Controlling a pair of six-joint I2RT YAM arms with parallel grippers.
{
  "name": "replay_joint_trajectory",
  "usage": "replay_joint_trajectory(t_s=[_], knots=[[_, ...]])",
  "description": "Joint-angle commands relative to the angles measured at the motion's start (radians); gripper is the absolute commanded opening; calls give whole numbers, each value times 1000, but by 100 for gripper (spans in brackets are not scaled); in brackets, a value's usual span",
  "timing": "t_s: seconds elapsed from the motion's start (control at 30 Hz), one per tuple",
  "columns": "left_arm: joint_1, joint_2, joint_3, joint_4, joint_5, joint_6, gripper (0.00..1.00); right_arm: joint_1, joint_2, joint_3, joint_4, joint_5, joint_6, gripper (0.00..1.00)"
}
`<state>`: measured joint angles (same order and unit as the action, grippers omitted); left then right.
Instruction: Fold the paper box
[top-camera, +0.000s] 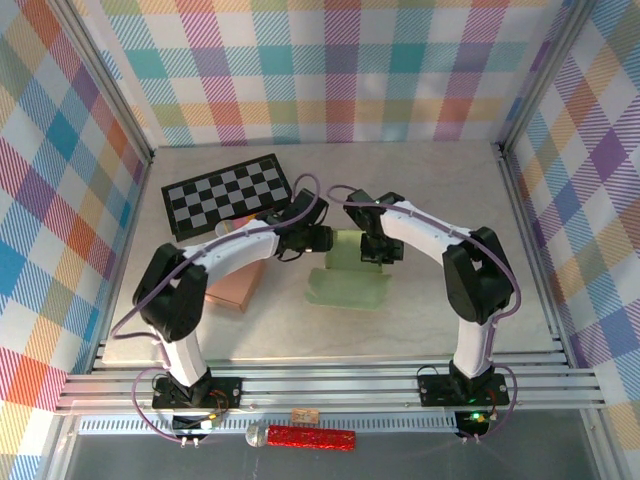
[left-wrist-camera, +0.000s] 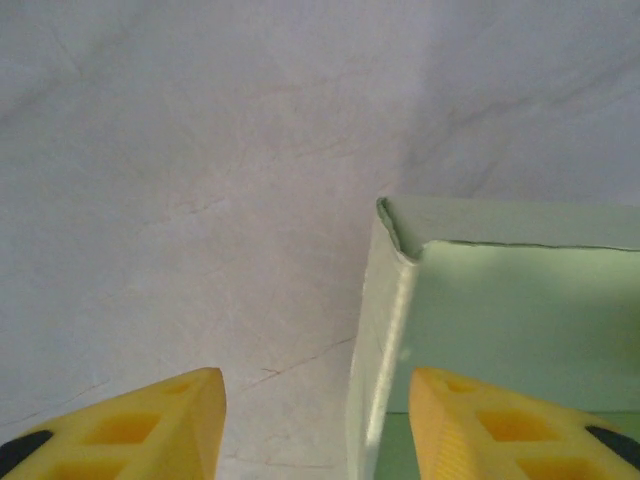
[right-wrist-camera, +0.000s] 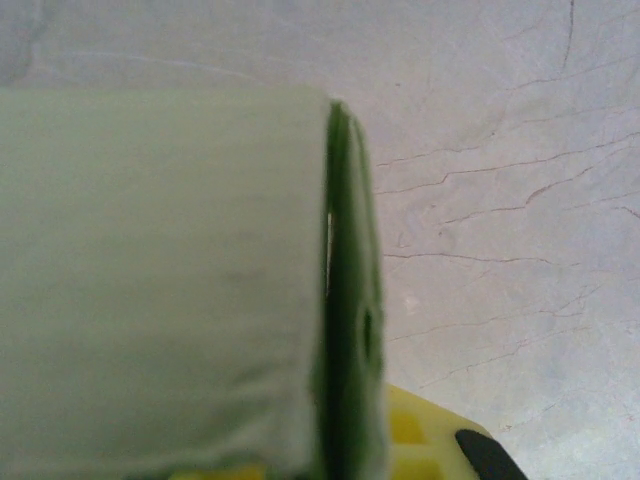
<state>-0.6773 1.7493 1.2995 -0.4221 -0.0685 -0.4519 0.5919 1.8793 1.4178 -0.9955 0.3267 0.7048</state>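
L gripper (left-wrist-camera: 315, 385) noted released, fingers spread astride paper box (left-wrist-camera: 520, 310) wall, nr its corner. R gripper (top-camera: 374, 250) clenched on box's R-side panel edge, over table (top-camera: 450, 200).

top view: far end of paper box (top-camera: 345, 285) hidden under both wrists, frame centre | pink slab (top-camera: 238, 292) partly under left arm (top-camera: 230, 250) | small tan item (top-camera: 305, 413), lower edge, too small to tell | left wrist: left gripper (left-wrist-camera: 315, 440) fingers (left-wrist-camera: 130, 425) cut by bottom edge; box runs off right edge | right wrist: box blurred, cut left and bottom; right gripper (right-wrist-camera: 325, 462) finger (right-wrist-camera: 420, 445) mostly behind it
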Motion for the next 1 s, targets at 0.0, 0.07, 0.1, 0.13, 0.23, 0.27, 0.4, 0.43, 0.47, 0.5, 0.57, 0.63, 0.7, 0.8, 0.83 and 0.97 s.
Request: replay_joint_trajectory(t_s=[0.0,0.07,0.1,0.13,0.23,0.27,0.4,0.43,0.47,0.5,0.57,0.63,0.7,0.8,0.83,0.97], knots=[[0,-99,42,-46,-16,-8,52,-33,6,29,-26,-88,53,0],[19,-142,50,-67,-20,-15,54,-67,3,25,-20,-153,83,0],[35,-167,45,-69,-15,-22,55,-86,1,24,-20,-183,104,0],[51,-186,42,-71,-5,-30,55,-100,-3,25,-20,-203,121,0],[110,-223,30,-93,59,-55,54,-144,-21,17,-25,-248,213,0],[124,-230,25,-107,75,-59,53,-155,-28,11,-29,-257,255,0],[143,-244,-7,-149,144,-68,51,-211,-19,-8,-92,-350,480,0],[143,-246,-18,-153,165,-70,50,-215,-9,-1,-124,-364,527,0],[143,-247,-35,-153,188,-76,49,-217,1,7,-162,-378,587,0],[143,-249,-56,-149,207,-86,48,-218,12,18,-202,-389,648,0],[141,-252,-97,-133,244,-104,45,-218,28,20,-255,-427,751,0],[132,-248,-130,-119,270,-114,44,-217,26,-1,-236,-483,811,0],[107,-235,-148,-116,282,-112,43,-212,26,-7,-228,-516,866,0],[64,-208,-170,-95,291,-121,42,-208,37,-7,-223,-560,912,0],[55,-201,-182,-78,297,-134,42,-206,37,-17,-210,-574,930,0],[29,-157,-229,29,335,-207,41,-192,31,-96,-95,-657,1025,0]])
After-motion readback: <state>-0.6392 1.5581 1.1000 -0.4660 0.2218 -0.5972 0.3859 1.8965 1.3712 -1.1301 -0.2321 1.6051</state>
